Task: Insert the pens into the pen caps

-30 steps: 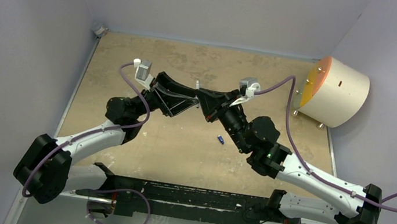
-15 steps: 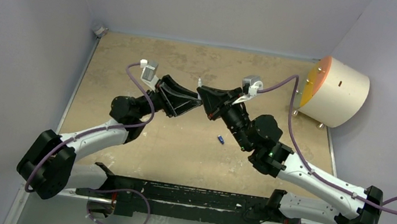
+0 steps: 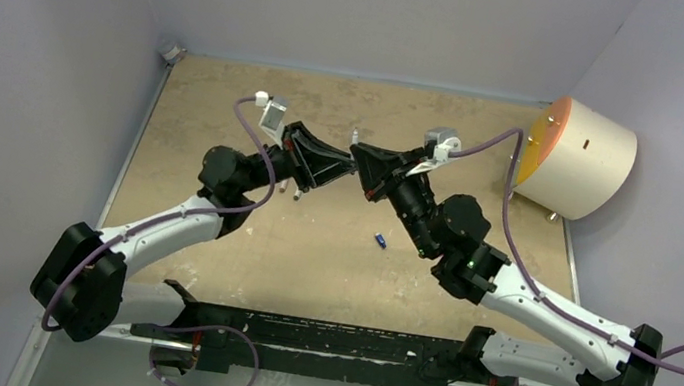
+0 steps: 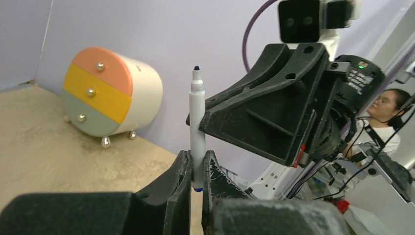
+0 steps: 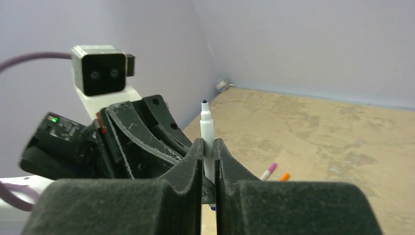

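Tan tabletop [image 3: 229, 106] between lilac walls: above its middle the left fingers [image 4: 180, 181] and right fingers [image 5: 195, 161] meet, both clamped on one upright white pen [image 4: 197, 112], dark tip up. A blue cap [image 3: 379, 240] lies on the tabletop nearer, slightly right.

Round drawer chest [image 3: 580, 158] parked far right on the tan table [image 3: 230, 97]!
Three drawer fronts stacked pink, yellow, grey-green, each with a silver knob, small silver feet underneath, lilac wall [image 3: 384, 7] close behind; small grey fitting [image 3: 172, 53] in the far-left corner.
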Controlling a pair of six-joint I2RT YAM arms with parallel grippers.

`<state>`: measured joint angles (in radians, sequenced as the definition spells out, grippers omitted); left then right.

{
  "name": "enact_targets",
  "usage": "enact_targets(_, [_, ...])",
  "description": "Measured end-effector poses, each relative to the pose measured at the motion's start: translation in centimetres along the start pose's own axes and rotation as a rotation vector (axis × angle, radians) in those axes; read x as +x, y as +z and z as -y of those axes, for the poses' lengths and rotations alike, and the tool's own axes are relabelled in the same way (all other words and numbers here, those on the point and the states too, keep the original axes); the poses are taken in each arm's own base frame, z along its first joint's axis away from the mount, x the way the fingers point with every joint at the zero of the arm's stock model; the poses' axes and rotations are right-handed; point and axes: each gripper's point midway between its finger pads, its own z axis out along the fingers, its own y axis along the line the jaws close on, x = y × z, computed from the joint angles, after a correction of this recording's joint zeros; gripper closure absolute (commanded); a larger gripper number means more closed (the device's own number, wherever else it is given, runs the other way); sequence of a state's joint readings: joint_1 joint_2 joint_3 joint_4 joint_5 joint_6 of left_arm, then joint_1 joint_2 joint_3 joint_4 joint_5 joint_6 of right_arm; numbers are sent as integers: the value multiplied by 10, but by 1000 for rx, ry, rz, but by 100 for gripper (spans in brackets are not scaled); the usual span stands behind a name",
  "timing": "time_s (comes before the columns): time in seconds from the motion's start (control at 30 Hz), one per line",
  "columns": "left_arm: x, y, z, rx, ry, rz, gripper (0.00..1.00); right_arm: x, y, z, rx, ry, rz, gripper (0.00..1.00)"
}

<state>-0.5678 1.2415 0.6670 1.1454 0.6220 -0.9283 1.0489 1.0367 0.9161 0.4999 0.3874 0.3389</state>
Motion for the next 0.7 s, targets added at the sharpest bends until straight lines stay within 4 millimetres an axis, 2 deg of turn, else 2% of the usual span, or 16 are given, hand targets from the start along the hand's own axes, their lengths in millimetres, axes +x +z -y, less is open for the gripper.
enact_targets(0.13, [0, 15, -19, -63, 66, -87, 100, -7, 3, 21, 81, -75, -9, 92])
enact_targets(0.23, [-6, 26, -27, -78, 110, -125, 100, -17, 7, 29, 112, -137, -23, 80])
enact_targets(0.3, [-11, 31, -36, -102, 128, -130, 100, -22, 8, 28, 108, -168, -38, 74])
enact_targets(0.4, [-13, 32, -61, -159, 133, -131, 100, -26, 8, 20, 76, -196, -54, 68])
enact_targets(0.53, [1, 23, -91, -224, 100, -152, 100, -23, 7, 20, 66, -216, -72, 61])
enact_targets(0.7, [15, -8, -112, -287, 111, -157, 100, -6, 1, 34, 110, -218, -93, 59])
